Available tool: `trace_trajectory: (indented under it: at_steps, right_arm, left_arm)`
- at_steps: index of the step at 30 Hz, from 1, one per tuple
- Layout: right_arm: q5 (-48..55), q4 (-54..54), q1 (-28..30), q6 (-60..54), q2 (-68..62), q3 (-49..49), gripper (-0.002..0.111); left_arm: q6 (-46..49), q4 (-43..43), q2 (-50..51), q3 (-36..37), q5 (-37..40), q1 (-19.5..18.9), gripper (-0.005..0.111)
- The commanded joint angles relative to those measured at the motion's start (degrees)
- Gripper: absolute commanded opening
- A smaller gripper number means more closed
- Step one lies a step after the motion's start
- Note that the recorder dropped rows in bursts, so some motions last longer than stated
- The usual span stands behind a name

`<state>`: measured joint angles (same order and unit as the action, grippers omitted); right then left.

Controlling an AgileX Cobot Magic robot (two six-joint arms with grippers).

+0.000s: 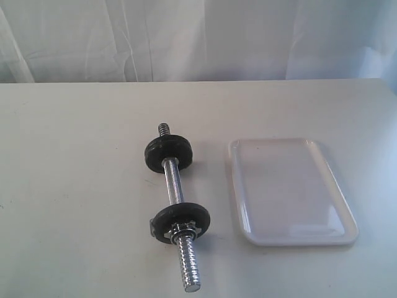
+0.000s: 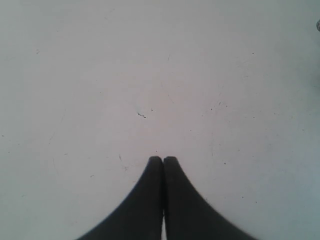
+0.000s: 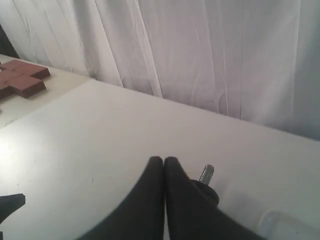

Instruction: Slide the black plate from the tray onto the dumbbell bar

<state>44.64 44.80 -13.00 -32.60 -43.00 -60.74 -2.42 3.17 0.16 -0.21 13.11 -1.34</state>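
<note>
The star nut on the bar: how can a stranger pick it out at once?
On the pale table, a dumbbell bar lies left of the white tray. At the bar's end nearer the camera, the star nut sits against a black disc. It alone is small, chrome and toothed; the discs are matte black.

No writing, label, brand or number is legible (in any of the three views).

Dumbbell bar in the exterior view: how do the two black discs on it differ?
The near black disc has a chrome star nut against its outer face; the far black disc shows none. Beyond the near disc a long threaded end sticks out; beyond the far disc only a short stub shows. Both are round, matte black, and sit on the dumbbell bar.
</note>
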Motion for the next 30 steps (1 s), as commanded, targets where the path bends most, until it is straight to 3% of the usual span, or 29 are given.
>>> trace_trajectory:
  at_steps: [1,14,20,30]
  right_arm:
    - [-0.04,0.35,0.36,0.31,5.25,0.21,0.000]
    - [-0.22,-4.81,0.36,0.31,12.67,6.06,0.000]
    - [-3.62,-16.96,0.36,0.31,19.48,15.72,0.000]
    - [-13.91,-18.49,0.36,0.31,30.29,36.46,0.000]
  left_arm:
    - [-0.37,0.42,-0.16,0.21,-0.29,-0.21,0.000]
    - [-0.37,0.42,-0.16,0.21,-0.57,-0.21,0.000]
    - [-0.37,0.42,-0.16,0.21,-0.67,-0.21,0.000]
    - [-0.37,0.42,-0.16,0.21,-0.67,-0.21,0.000]
